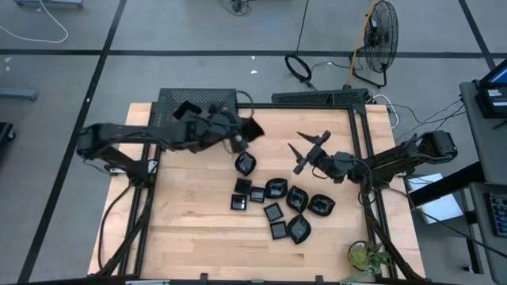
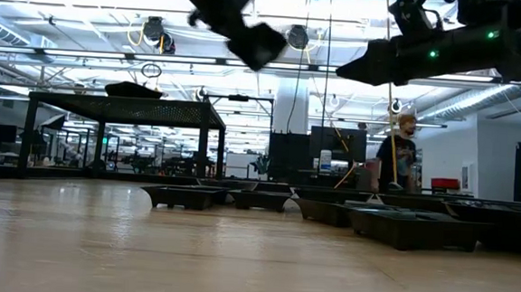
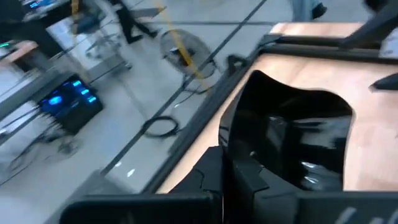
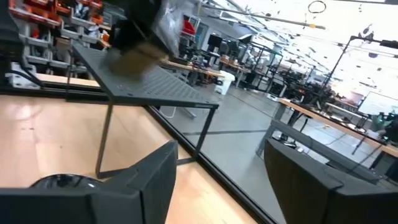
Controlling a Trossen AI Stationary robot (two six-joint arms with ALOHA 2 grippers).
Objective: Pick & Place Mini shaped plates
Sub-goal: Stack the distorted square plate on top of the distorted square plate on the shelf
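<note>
Clamping a black plate (image 3: 292, 143) beside the mesh rack (image 1: 198, 101), the left gripper (image 1: 244, 136) was raised; the high and right wrist views showed the right gripper (image 1: 305, 149) spread wide.

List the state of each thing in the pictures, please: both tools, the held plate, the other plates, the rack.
Left tool: shut on held plate, raised.
Held plate: lifted, off the table.
Right tool: open, empty, raised.
Other plates: one on mesh rack, the rest on table, clustered.
Mesh rack: standing at far edge.
</note>
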